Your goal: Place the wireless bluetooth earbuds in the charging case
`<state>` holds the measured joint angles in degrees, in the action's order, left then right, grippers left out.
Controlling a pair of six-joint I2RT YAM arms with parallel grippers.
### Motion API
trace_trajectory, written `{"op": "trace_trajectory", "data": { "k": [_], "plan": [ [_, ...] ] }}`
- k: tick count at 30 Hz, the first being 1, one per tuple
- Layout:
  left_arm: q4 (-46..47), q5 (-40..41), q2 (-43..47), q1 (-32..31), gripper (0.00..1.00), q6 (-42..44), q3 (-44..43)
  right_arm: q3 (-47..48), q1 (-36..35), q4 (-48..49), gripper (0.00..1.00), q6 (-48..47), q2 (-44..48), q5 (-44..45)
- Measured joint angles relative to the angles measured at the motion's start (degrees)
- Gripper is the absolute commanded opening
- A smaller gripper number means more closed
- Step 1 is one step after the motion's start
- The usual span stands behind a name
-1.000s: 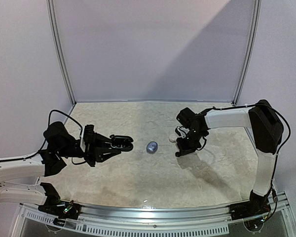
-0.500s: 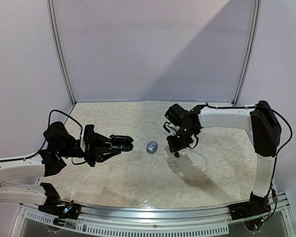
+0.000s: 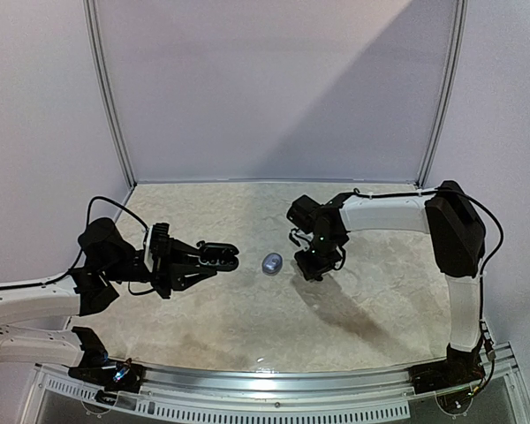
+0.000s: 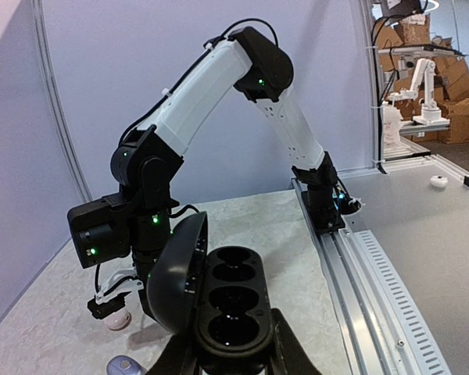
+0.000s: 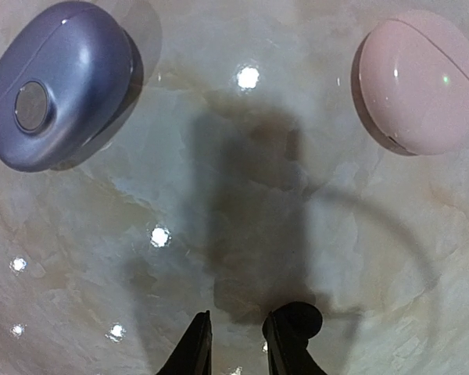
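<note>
Left gripper (image 3: 208,258) was clamped on the black case (image 4: 233,301), lid swung open, left of centre. Right gripper (image 5: 236,324) hung nose-down over the table (image 3: 247,327), jaws a sliver apart, gripping nothing. Purple case (image 5: 59,86) lay between the grippers, pink case (image 5: 418,82) apart from it. Earbuds: couldn't make any out.

White arm links (image 4: 203,90), black joints (image 4: 144,168), green LEDs (image 4: 259,81).
</note>
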<state>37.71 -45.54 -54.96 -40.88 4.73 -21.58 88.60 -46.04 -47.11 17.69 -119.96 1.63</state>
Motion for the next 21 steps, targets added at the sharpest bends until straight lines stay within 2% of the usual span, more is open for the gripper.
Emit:
{"op": "trace_trajectory", "data": {
  "k": [21],
  "plan": [
    [-0.3, 0.5, 0.0, 0.0, 0.00, 0.0, 0.0, 0.3, 0.1, -2.8, 0.22, 0.5, -0.3, 6.5]
  ]
}}
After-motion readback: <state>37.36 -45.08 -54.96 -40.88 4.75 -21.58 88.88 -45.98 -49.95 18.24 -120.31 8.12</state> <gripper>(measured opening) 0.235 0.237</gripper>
